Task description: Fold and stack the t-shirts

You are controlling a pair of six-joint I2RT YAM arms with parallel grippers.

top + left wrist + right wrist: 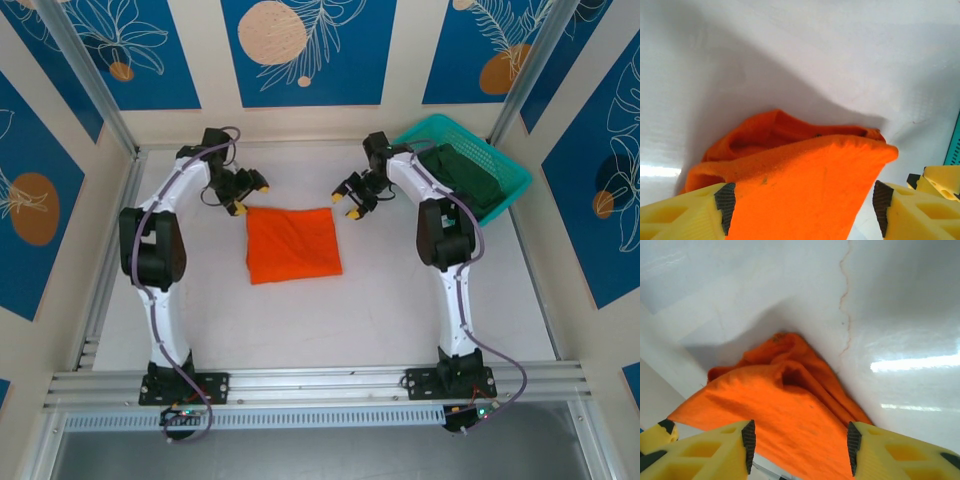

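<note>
Straddles corners of bright orange cloth t-shirt (293, 243) with left gripper (250, 197) and right gripper (347, 205), jaws parted, keeping fold flat.

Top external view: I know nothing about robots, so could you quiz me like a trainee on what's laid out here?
1. True or false: the dark green t-shirt lies in the teal mesh basket.
2. Where is the folded orange t-shirt?
A. in the basket
B. flat on the white table, between the two arms
C. hanging in the air from one arm
3. Fill in: the left end effector and right end effector, jaws apart, are at the orange t-shirt's ____ corners, counted from the arm bases.

Key: 1 true; 2 B; 3 far.
</note>
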